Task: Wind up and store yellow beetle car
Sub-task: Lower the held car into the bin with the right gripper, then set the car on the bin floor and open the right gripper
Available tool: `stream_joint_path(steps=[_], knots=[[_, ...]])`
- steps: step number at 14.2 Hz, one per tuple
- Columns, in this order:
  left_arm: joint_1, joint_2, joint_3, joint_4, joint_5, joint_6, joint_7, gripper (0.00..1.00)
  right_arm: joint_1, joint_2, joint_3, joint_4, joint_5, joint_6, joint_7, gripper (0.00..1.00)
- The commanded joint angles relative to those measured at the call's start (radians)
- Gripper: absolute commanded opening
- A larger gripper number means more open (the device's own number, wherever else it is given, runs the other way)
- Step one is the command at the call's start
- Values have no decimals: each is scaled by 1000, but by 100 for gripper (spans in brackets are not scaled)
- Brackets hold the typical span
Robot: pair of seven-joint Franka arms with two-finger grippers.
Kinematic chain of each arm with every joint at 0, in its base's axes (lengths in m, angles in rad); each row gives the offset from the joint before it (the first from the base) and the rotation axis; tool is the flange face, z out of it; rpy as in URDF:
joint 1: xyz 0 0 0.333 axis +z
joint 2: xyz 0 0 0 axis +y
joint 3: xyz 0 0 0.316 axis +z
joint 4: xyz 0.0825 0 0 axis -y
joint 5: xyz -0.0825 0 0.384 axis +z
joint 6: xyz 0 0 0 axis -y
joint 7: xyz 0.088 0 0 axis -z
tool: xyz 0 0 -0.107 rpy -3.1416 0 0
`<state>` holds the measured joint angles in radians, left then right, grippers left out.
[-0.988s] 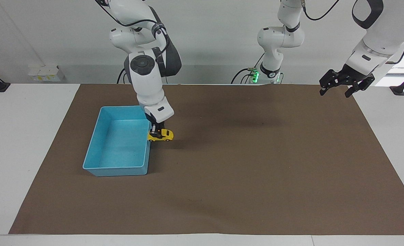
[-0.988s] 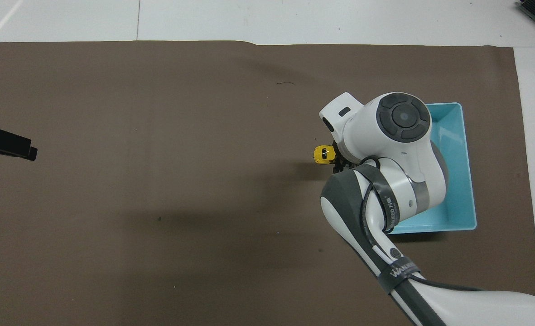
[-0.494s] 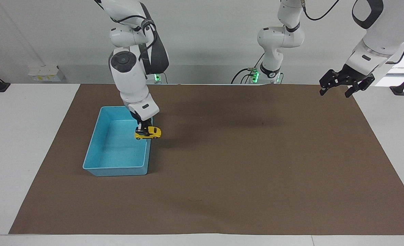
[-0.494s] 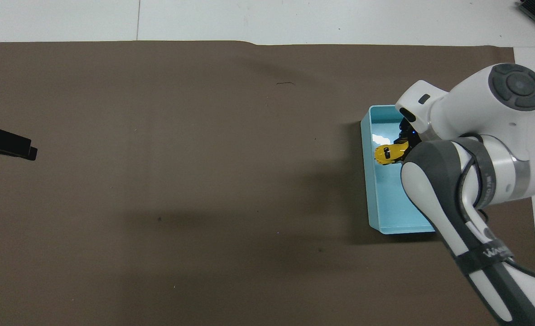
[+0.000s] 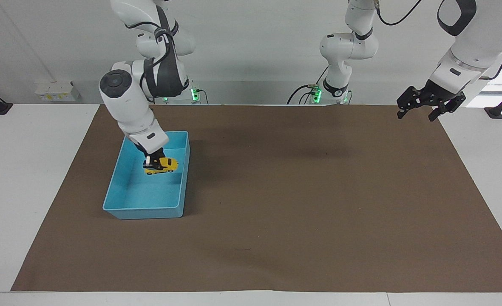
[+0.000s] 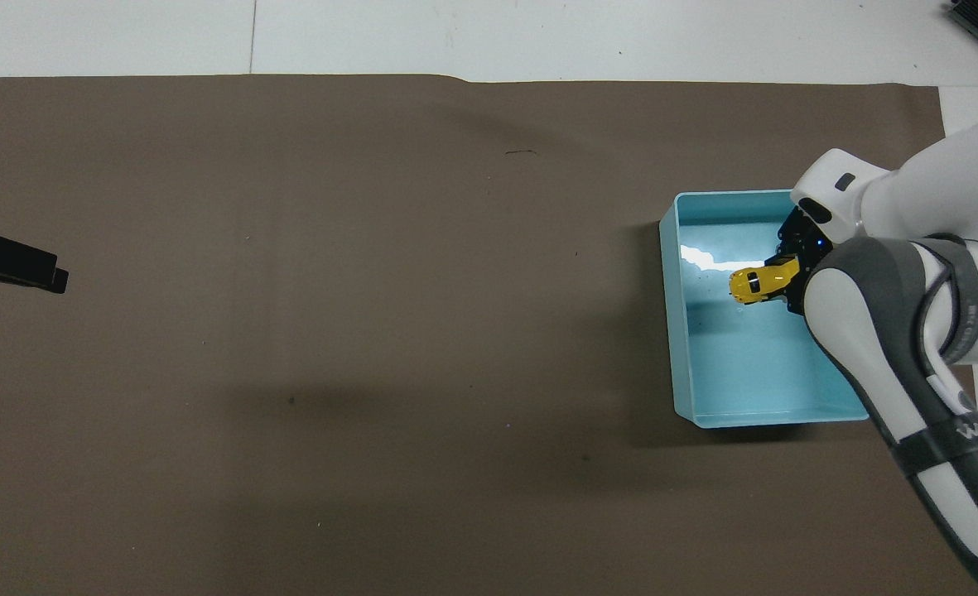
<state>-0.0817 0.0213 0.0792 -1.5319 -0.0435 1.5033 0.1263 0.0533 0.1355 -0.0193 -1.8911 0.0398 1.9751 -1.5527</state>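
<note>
- Facing view: the right gripper [image 5: 154,160] hangs over the light-blue bin [image 5: 123,175], its fingers clamped on the yellow beetle car [image 5: 161,165], which is held above the bin's floor; the wrist hides the fingers' upper part.
- The left gripper [image 5: 419,111] waits over the brown mat [image 5: 319,204] at the left arm's end, fingers spread and holding nothing.
- Overhead view: the right arm covers part of the bin [image 6: 676,331]; the car [image 6: 755,283] shows its roof only.
- The left gripper [image 6: 16,266] is cut off at the frame edge.
</note>
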Motion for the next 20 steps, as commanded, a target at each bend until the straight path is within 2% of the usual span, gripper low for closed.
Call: stream_joint_path(steps=[1,5,9,13,15,16,17,18,20], knots=[[16,-6,-12,6,16,-15,-7,100,-13,-56,2,-112,19,62,-27,0],[16,-6,-12,6,16,-15,-7,100,-7,-59,2,-236,11,198,-23,0],[16,-6,-12,6,16,-15,-7,100,-15,-17,2,-276,-3,298,-23,0],[16,-6,-12,4,16,-15,-7,100,-15,-4,2,-281,-3,318,-14,0],[16,-6,-12,6,16,-15,-7,100,-18,30,2,-287,-3,352,-14,0],[16,-6,-12,6,16,-15,-7,100,-16,41,2,-289,-3,361,-12,9],[16,-6,-12,6,16,-15,-7,100,-15,44,2,-281,-3,352,-4,66],[16,-6,-12,6,16,-15,-7,100,-18,46,2,-275,-3,340,14,100],[16,-6,-12,6,16,-15,-7,100,-13,38,2,-252,-1,309,16,100]])
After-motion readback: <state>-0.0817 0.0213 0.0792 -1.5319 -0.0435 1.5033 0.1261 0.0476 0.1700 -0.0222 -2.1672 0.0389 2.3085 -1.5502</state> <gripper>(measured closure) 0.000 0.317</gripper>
